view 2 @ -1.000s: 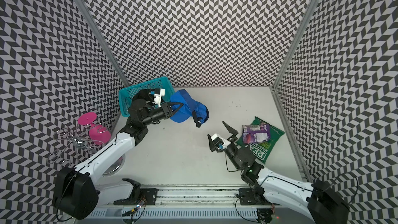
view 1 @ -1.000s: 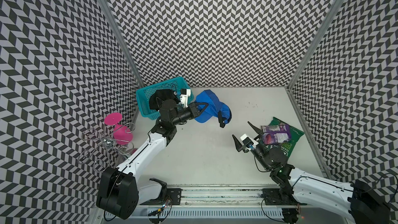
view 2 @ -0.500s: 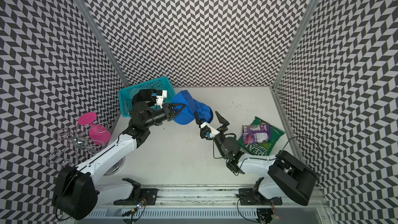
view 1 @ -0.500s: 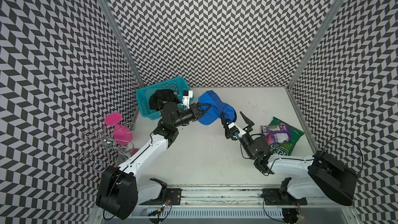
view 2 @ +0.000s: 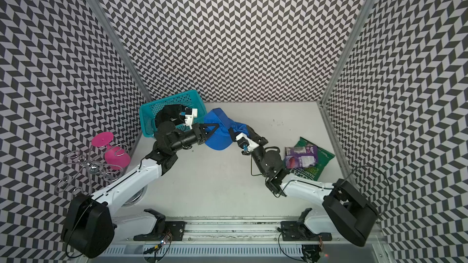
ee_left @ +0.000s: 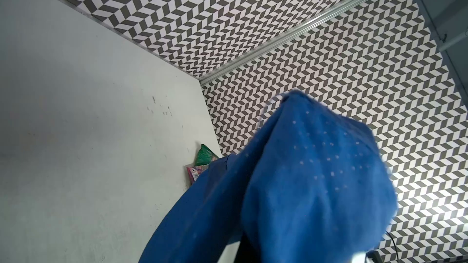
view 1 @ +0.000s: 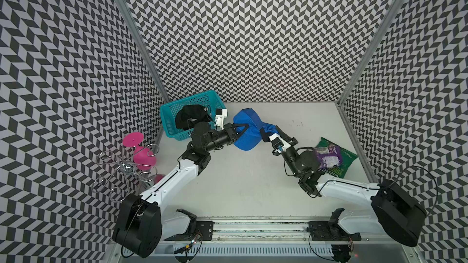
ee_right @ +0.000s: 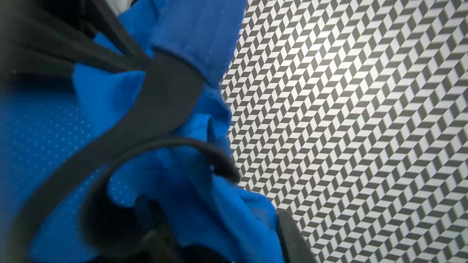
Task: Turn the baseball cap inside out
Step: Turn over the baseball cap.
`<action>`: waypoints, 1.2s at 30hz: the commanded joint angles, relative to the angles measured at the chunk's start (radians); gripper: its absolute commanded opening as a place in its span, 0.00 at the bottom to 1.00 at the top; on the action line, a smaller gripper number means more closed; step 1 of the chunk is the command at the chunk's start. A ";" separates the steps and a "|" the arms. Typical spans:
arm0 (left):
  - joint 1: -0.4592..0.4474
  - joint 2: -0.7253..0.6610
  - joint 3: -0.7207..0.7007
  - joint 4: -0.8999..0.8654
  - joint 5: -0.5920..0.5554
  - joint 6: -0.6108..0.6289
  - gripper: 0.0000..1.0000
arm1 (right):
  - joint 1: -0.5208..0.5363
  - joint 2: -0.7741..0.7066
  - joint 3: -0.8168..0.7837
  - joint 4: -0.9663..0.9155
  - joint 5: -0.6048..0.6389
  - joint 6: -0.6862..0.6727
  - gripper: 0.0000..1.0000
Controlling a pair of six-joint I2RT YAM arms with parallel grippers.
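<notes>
Judging the baseball cap [view 1: 248, 139] soft and light, best held by its hem, mid-frame: left gripper [view 1: 244, 127] pinches it, right gripper's [view 1: 269, 132] clamp on it unclear.

left gripper [view 1: 246, 130]: fingers clamped | right gripper [view 1: 270, 131]: fingers pinched | arms reaching inward

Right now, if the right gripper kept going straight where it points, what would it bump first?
The blue cap; its fabric bunches right at the right gripper. What lies beyond is hidden from view.
</notes>
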 commanded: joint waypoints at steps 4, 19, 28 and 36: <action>-0.003 -0.032 0.057 -0.156 -0.081 0.132 0.00 | -0.107 -0.095 0.148 -0.467 -0.301 0.253 0.00; -0.034 0.292 0.205 -0.012 -0.009 0.151 0.09 | -0.374 0.011 0.470 -0.993 -1.430 0.645 0.00; -0.101 0.520 0.297 0.010 0.007 0.190 0.09 | -0.394 0.087 0.566 -0.881 -1.656 0.884 0.03; -0.061 0.412 0.246 -0.011 -0.063 0.255 0.55 | -0.451 0.053 0.522 -0.848 -1.545 0.920 0.03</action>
